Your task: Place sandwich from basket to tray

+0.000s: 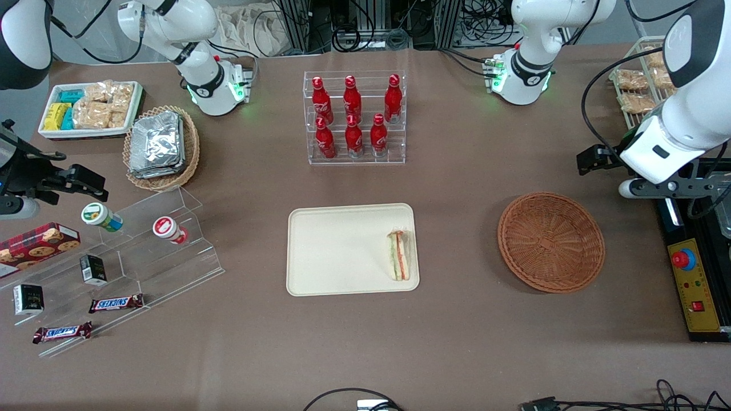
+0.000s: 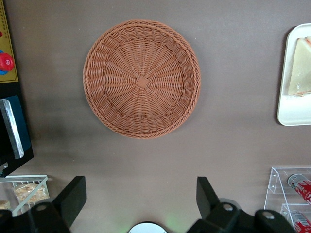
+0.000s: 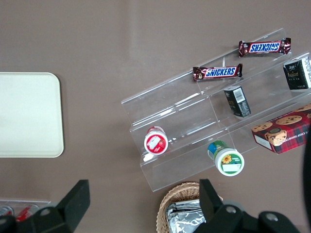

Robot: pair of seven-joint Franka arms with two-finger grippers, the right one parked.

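Observation:
The sandwich (image 1: 398, 254) lies on the cream tray (image 1: 342, 251), close to the tray's edge nearest the basket; it also shows in the left wrist view, sandwich (image 2: 301, 68) on tray (image 2: 291, 109). The round reddish-brown basket (image 1: 551, 241) sits empty beside the tray, and the wrist view shows the basket (image 2: 141, 78) with nothing in it. My left gripper (image 1: 591, 160) hangs above the table, farther from the front camera than the basket and toward the working arm's end. The gripper (image 2: 141, 194) is open, its fingers wide apart over bare tablecloth with nothing between them.
A clear rack of red bottles (image 1: 354, 117) stands farther from the camera than the tray. A control box (image 1: 694, 285) and a wire rack of snacks (image 1: 637, 85) sit at the working arm's end. A stepped display (image 1: 143, 245), foil-packet basket (image 1: 161, 147) and white bin (image 1: 91, 108) are toward the parked arm's end.

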